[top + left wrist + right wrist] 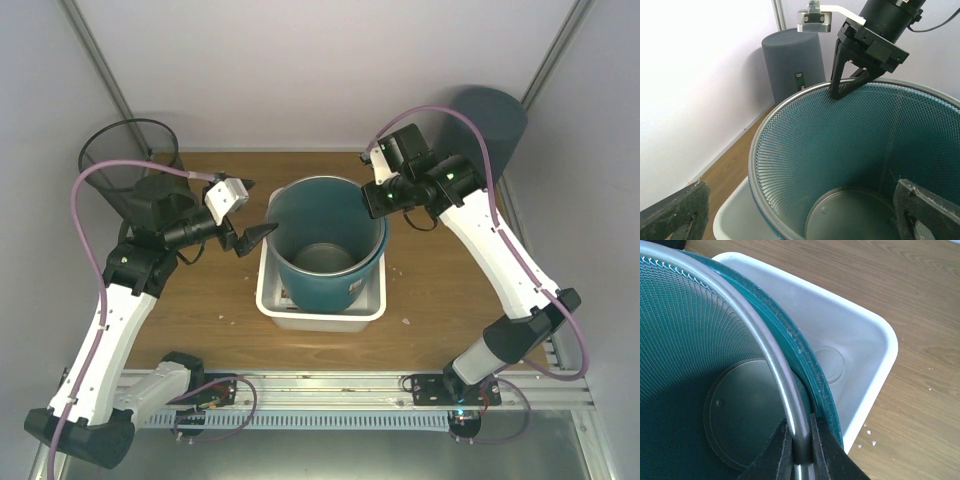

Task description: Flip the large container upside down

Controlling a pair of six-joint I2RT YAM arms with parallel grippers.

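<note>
Basket (pixel 685 330) is metal mesh, container (pixel 810 365) matt plastic, tub (pixel 865 340) glossy plastic, table (pixel 920 280) wood-grain

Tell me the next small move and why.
Probably ease the left gripper forward over the near rim of the container and close it. The right gripper is shut on the opposite rim, while the left hangs open just outside, so only one side is held.

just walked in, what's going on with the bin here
Two robot arms are working on a teal bin with a mesh bin nested inside it, standing upright in a white tub. The right claw is shut on the mesh bin's metal rim on the right side. The left claw is open by the left rim, holding nothing. Nothing is turned over yet.
</note>
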